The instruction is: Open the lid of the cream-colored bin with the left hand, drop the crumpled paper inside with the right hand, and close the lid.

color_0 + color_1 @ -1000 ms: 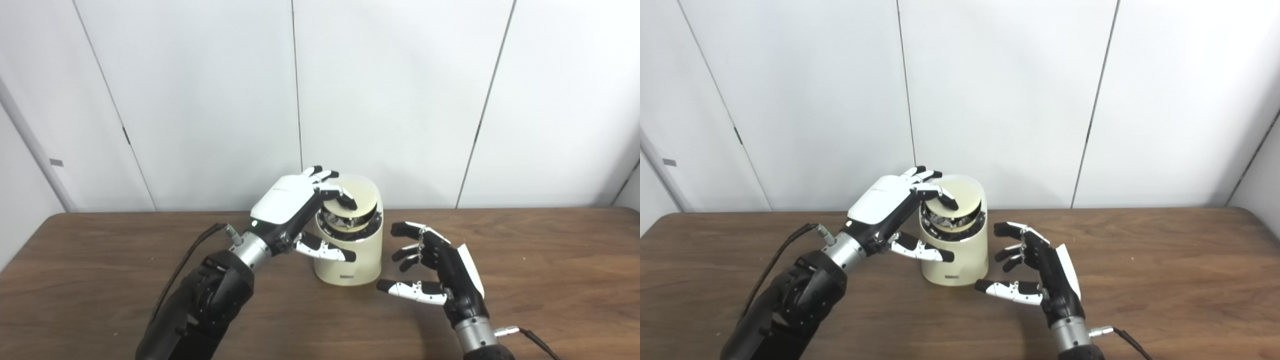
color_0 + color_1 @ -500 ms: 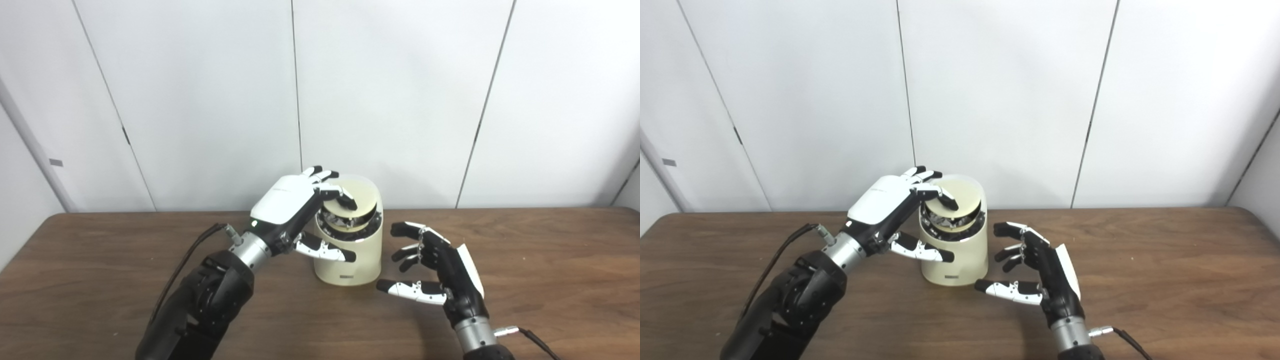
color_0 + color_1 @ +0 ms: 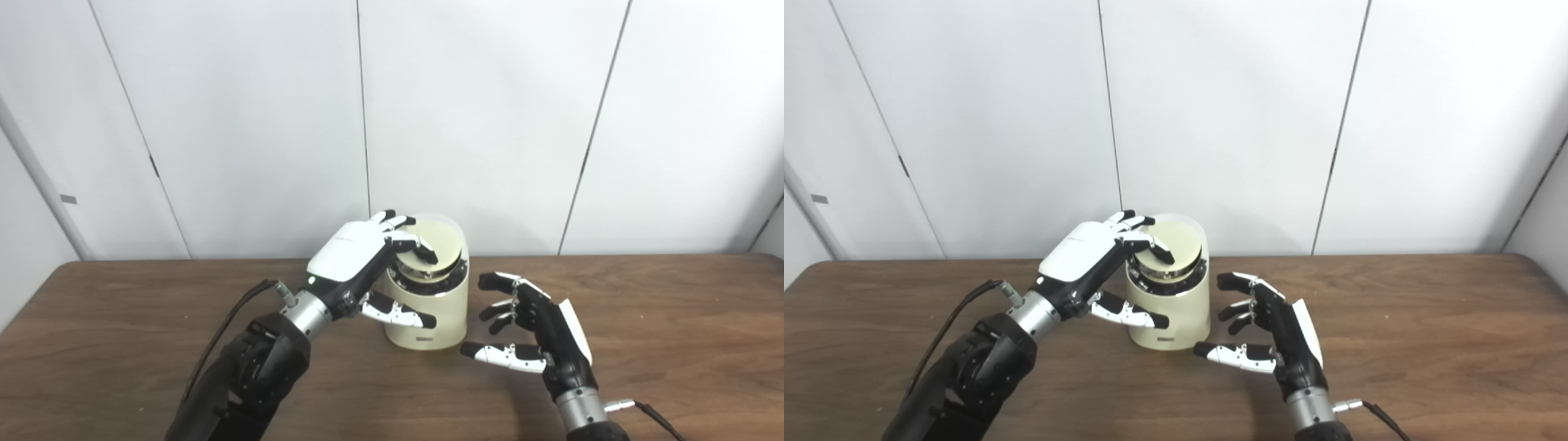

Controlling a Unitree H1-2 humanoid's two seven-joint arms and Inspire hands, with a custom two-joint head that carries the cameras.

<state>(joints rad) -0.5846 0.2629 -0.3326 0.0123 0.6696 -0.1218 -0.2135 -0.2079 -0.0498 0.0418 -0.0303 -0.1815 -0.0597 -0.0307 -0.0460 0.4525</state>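
Lowered since the earlier frame, the lid (image 3: 429, 254) is pressed by the left hand's (image 3: 352, 257) fingertips, while the right hand (image 3: 539, 327), empty and spread, is held at the bin's (image 3: 429, 306) four o'clock.

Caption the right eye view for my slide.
Left hand presses the lid onto the cream-colored bin; right hand waits open beside it.

a dark brown wooden table (image 3: 674, 318) with visible grain runs across the whole width, its far edge against a white panelled wall (image 3: 490, 122). a cream-colored bin (image 3: 429, 315) stands upright on it, near the far edge and about mid-width. it is the only object seen resting directly on the wood.
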